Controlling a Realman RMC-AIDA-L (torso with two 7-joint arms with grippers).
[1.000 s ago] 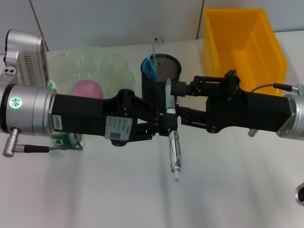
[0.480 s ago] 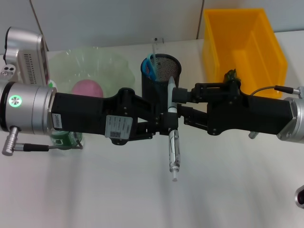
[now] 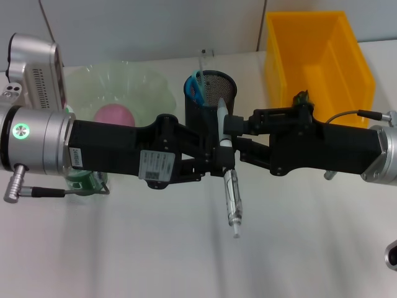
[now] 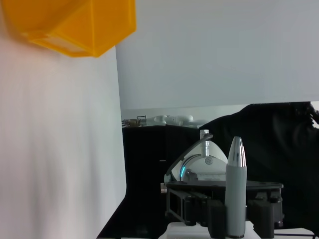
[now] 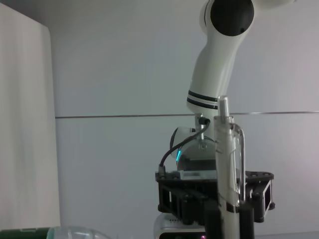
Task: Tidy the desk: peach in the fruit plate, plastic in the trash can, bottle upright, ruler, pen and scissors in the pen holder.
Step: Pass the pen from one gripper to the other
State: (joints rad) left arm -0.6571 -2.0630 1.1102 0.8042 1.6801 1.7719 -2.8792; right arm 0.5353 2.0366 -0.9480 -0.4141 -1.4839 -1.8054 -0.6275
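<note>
Bottle (image 3: 87,180) mostly hidden (behind left arm).

The head view looks steeply down from above onto the white tabletop (image 3: 124,248), close enough that both black forearms fill the middle band of the frame, meeting at centre. The left wrist view looks level along its arm toward the opposite arm, with the yellow plastic bin (image 4: 75,25) at upper left. The right wrist view faces the other way, level, toward the white robot arm (image 5: 219,64) at upper right. All three share the slim grey-and-clear pen (image 3: 228,180) (image 4: 235,194) (image 5: 227,169), at lower centre-right in both wrist views.
</note>
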